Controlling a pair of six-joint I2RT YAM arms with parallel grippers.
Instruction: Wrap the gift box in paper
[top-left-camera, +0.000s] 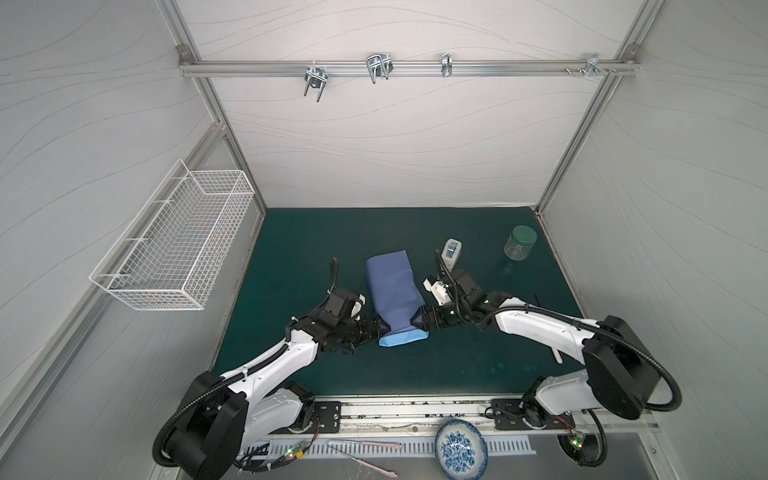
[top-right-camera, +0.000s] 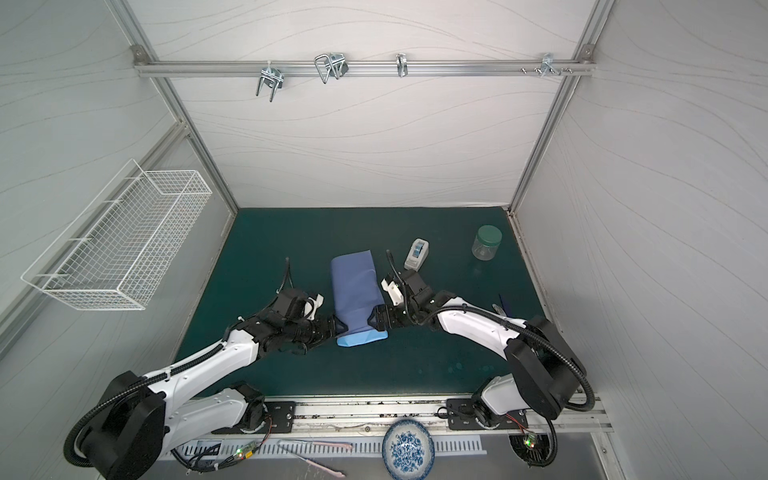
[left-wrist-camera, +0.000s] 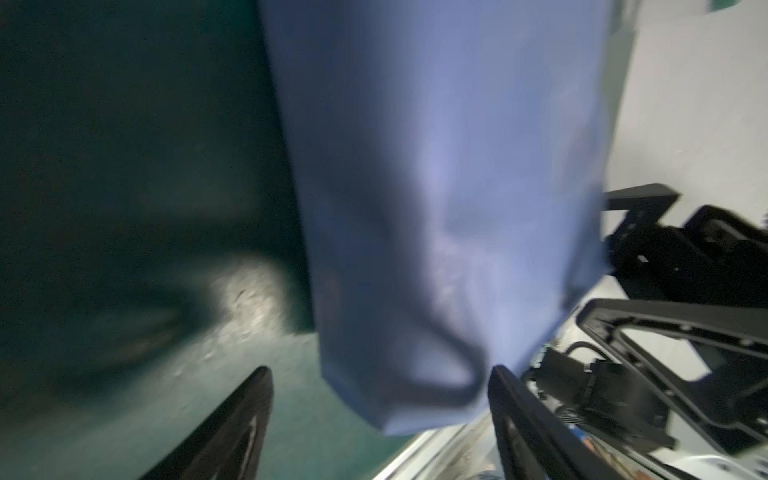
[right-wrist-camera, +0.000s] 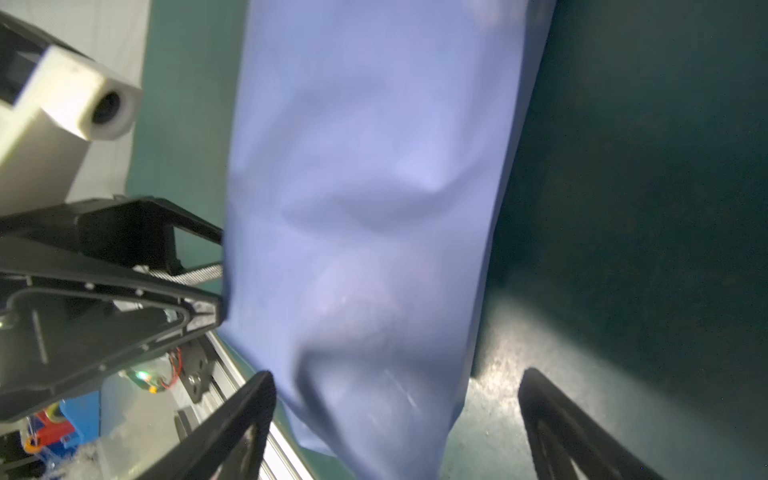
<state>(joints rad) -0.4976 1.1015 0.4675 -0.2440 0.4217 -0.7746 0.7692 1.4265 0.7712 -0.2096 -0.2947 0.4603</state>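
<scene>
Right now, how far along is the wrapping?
Done: the paper lies as a sleeve on the mat, gift box out of sight, presumably inside; its near end is folded, showing light-blue flaps. In hand: the left tool and right tool flank that end, both open, gripping nothing. Left: the far end looks unfolded, and the tape dispenser stands apart.

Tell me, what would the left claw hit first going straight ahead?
The paper: the open left gripper straddles its folded near end, so contact would likely come at once.
</scene>
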